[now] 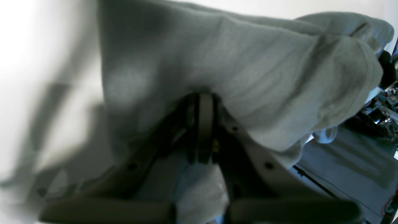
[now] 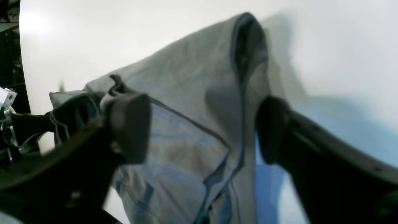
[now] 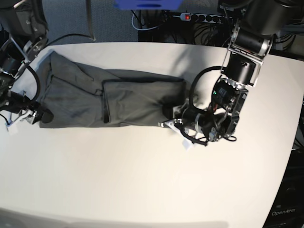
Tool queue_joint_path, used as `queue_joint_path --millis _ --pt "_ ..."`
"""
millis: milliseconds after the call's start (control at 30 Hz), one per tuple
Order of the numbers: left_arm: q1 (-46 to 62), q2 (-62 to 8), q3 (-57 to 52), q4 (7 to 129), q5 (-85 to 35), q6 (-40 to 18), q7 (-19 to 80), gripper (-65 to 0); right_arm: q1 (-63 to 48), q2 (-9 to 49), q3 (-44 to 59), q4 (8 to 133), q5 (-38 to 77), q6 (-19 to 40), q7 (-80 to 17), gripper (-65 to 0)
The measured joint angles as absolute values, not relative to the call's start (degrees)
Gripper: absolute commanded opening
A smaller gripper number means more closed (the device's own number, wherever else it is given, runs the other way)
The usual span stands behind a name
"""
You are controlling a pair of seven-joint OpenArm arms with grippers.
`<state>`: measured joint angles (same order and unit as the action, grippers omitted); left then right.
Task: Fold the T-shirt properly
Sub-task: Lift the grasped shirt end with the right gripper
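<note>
**While one end is pinched, the other lies between spread jaws**

Stretched lengthwise across the white tabletop (image 3: 152, 180), the T-shirt (image 3: 118, 97) lies as a long, partly folded dark grey band, wrinkled, with one layer doubled over near its middle. The left gripper (image 3: 172, 118) sits at the band's end nearer the middle of the tabletop, its jaws closed tight on a bunch of the cloth, which lies beneath and around their tips in the left wrist view. The right gripper (image 2: 202, 127) is at the opposite end, by the tabletop edge; its jaws stand wide apart with the shirt's hem lying between them, not clamped.
</note>
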<state>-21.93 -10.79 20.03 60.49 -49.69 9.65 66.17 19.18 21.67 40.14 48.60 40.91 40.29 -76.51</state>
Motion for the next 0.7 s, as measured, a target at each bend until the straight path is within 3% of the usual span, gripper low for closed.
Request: queue_joint_path --millis 267,400,700 --pt "-21.9 -10.6 18.7 60.4 -49.7 9.6 66.4 -63.1 18.9 21.1 40.1 48.3 39.4 40.0 -77.4 -53.0" --pt "-21.8 -10.5 17.6 60.2 -49.7 9.6 66.4 -63.1 18.7 21.0 40.1 48.1 39.1 39.9 -77.8 -64.6" --pt "-21.8 -10.5 17.6 60.2 -49.7 9.6 66.4 -63.1 18.7 21.0 40.0 48.1 39.0 39.8 -78.0 -64.4"
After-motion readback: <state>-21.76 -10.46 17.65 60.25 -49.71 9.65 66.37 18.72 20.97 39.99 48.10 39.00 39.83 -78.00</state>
